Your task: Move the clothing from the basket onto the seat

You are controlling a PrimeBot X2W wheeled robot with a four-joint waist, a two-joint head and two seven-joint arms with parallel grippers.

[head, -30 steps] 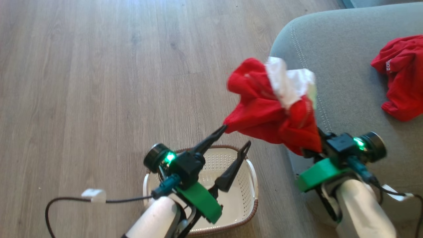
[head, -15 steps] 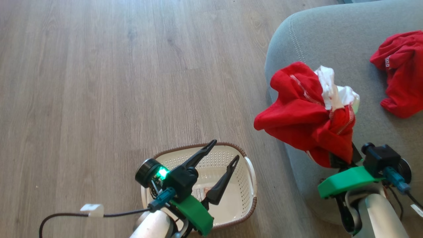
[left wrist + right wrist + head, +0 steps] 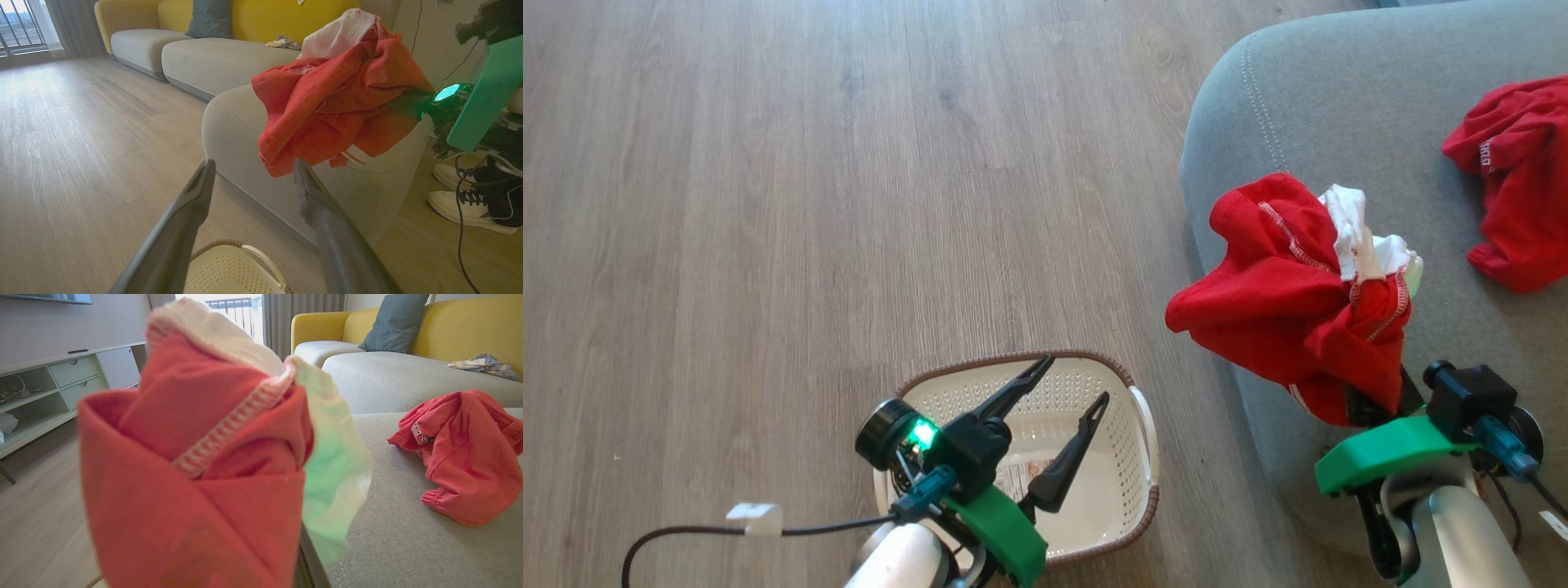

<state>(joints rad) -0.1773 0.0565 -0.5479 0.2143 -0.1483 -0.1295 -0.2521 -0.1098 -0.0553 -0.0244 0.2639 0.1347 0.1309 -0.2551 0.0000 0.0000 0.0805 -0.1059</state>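
Note:
My right gripper (image 3: 1374,402) is shut on a piece of the clothing (image 3: 1282,302), a bright red garment with a white fabric part. It hangs bunched above the front left corner of the grey-green seat (image 3: 1339,106); the fingertips are buried in the cloth (image 3: 192,469). A second red garment (image 3: 1515,184) with small white lettering lies farther right on the seat (image 3: 408,547). My left gripper (image 3: 1075,379) is open above the cream basket (image 3: 1125,490) on the floor, holding nothing. A paper label shows on the basket's bare bottom. The held garment (image 3: 327,106) hangs past my left fingertips (image 3: 209,167).
Wooden floor spreads to the left and ahead. A black cable (image 3: 686,531) loops out from my left gripper. White shoes (image 3: 470,204) stand beside the seat. Farther back are sofa cushions with yellow backs (image 3: 286,16) and a low TV cabinet (image 3: 61,384).
My right gripper carried the red and white garment rightward, a little farther over the seat's corner. My left gripper shifted slightly over the basket, still open.

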